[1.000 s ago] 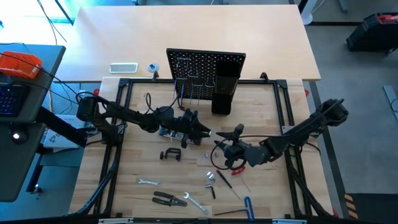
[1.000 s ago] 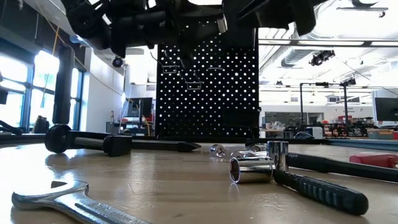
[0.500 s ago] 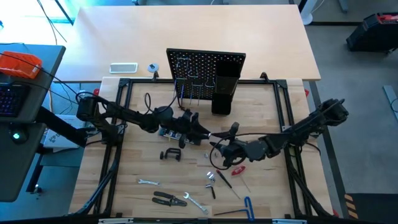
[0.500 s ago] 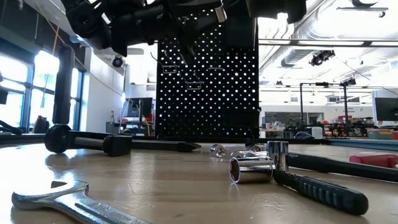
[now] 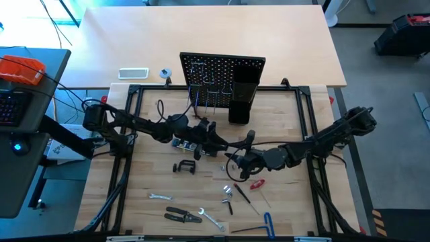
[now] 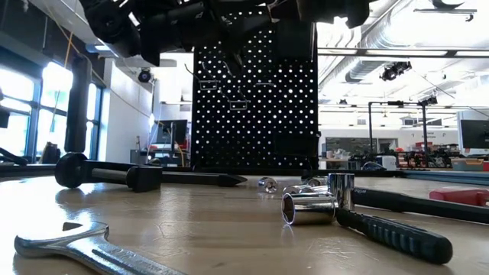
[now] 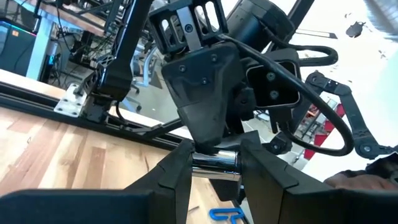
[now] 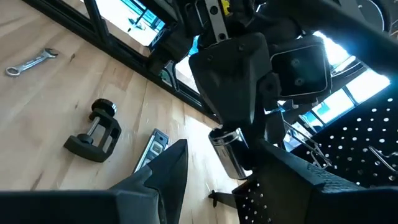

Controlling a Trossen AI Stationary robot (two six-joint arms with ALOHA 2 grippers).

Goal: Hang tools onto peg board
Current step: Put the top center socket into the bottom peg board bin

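Note:
The black peg board [image 5: 222, 72] stands upright at the table's far side, with a black box holder [image 5: 240, 102] on its right part. My left gripper [image 5: 216, 144] is shut on a small silver socket [image 7: 214, 163] in the air over the table's middle. My right gripper [image 5: 235, 161] is open and faces it. Its two fingers [image 8: 169, 167] stand on either side of the socket [image 8: 227, 150]. A dark level [image 8: 152, 147], a black C-clamp [image 5: 185, 167] and other tools lie on the table. My left gripper pinches the silver socket [image 7: 214, 163] between its two fingertips [image 7: 180, 168]. The fingers come roughly level from the table's left. The socket is lifted clear of the table. My right gripper is close around the socket; I cannot tell whether it touches it.
On the near half of the table lie a silver wrench [image 5: 159, 197], black-handled pliers [image 5: 183, 215], small metal bits [image 5: 228, 192], a red-handled screwdriver [image 5: 257, 183] and a blue-handled hex key [image 5: 269, 223]. No tools hang on the board's hooks [image 5: 205, 97].
My right gripper has gone toward the table's left, up to my left gripper, and now stands around the socket. My left gripper has stayed nearly still with the socket.

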